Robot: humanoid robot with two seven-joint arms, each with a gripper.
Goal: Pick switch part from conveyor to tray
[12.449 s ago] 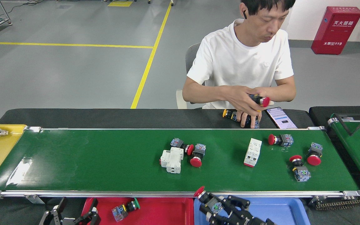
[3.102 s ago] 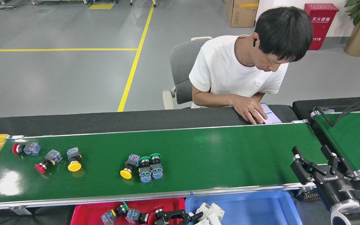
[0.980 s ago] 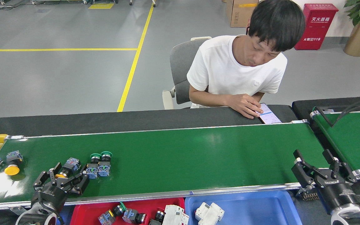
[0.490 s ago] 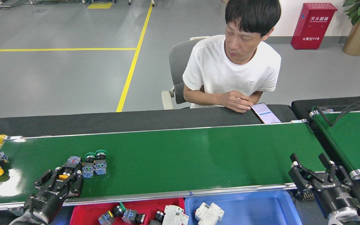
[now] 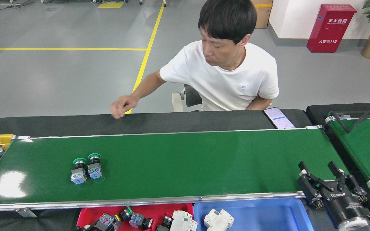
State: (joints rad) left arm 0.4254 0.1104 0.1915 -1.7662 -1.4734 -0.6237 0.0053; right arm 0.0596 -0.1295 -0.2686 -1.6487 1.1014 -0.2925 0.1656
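Two green-capped switch parts (image 5: 86, 167) lie close together at the conveyor's (image 5: 185, 160) lower left, and with the right gripper (image 5: 323, 180), jaws spread, idling at lower right, they may ride off the left end unpicked.

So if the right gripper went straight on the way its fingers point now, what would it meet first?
The right gripper is open, its fingers pointing up and slightly left, away from the robot. Straight on, it would cross the conveyor's bare right end, where nothing lies. Beyond it is the phone, though depth is unclear.
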